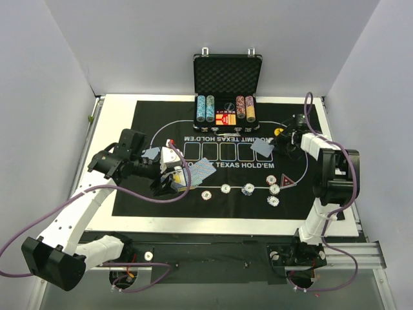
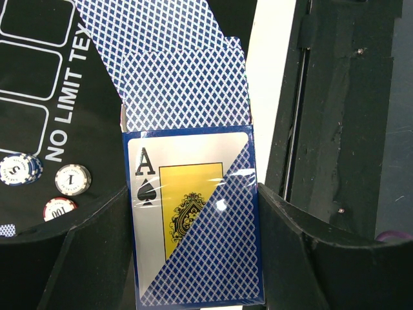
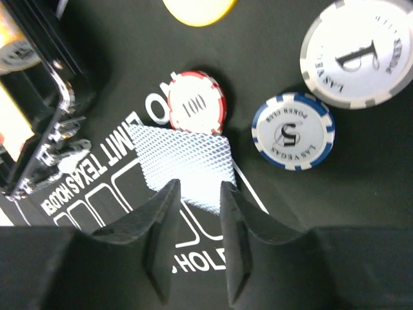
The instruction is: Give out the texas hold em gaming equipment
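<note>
Blue-edged "A" card box (image 2: 193, 232) is clamped by the left tool (image 2: 192, 190); the right tool (image 3: 199, 187) is parted at a card (image 3: 184, 155) beside the "100" chip (image 3: 195, 103).

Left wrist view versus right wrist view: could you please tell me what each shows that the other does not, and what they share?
Only the left wrist: an ace-of-spades card box gripped between the left fingers, blue-backed cards fanning from its top. Only the right wrist: a single card at the parted right fingers, the case, a yellow disc. Both: the black mat and red, blue and grey poker chips.
</note>
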Tool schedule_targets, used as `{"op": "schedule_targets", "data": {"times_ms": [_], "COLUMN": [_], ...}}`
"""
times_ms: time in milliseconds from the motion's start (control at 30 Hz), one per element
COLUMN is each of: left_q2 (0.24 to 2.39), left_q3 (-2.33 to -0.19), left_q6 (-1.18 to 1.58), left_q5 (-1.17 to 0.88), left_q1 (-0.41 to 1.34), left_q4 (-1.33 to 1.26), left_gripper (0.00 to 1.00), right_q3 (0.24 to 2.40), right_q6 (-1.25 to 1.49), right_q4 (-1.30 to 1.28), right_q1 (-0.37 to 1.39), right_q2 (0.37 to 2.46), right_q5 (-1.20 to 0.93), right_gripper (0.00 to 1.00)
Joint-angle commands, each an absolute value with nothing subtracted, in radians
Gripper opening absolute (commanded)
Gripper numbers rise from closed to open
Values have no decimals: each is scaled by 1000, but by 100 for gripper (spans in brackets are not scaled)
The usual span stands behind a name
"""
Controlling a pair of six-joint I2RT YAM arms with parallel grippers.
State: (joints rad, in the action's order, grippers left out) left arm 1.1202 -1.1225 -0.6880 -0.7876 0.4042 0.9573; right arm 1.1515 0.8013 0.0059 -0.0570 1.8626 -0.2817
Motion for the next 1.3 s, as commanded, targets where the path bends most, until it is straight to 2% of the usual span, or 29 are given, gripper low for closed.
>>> {"op": "schedule_targets", "data": {"times_ms": [0, 100, 267, 433, 567, 767, 1033, 1167, 1267], "left_q2": [1088, 1081, 1078, 1081, 1086, 1094, 1101, 1101, 1101], "left_q3": [-1166, -1163, -1149, -1147, -1146, -1143, -1149, -1147, -1144], "left_q6": [-690, -692, -693, -701, -707, -712, -715, -716, -724], "left_q5": [-827, -824, -825, -825, -819, -819, -811, -808, -807], "left_q1": [403, 403, 403, 405, 408, 411, 417, 419, 419], "left_q4": [937, 940, 940, 943, 945, 942, 951, 950, 953], "left_gripper": [3, 3, 3, 3, 3, 3, 3, 3, 3], "right_q3": [1143, 1131, 1057, 990, 914, 907, 934, 939, 922], "right_q6": [772, 769, 770, 796, 885, 890, 925, 971, 986], "right_q4": [-98, -161, -195, -134, -9, 11, 89, 144, 170], "right_q1": [-28, -8, 55, 175, 288, 521, 633, 653, 652], "right_q2": [1797, 1723, 1440, 1232, 1146, 1134, 1221, 1259, 1266], "right_q5": [-227, -128, -116, -444, -619, -644, -618, -618, -608], "right_gripper": [31, 44, 47, 50, 55, 55, 55, 49, 38]}}
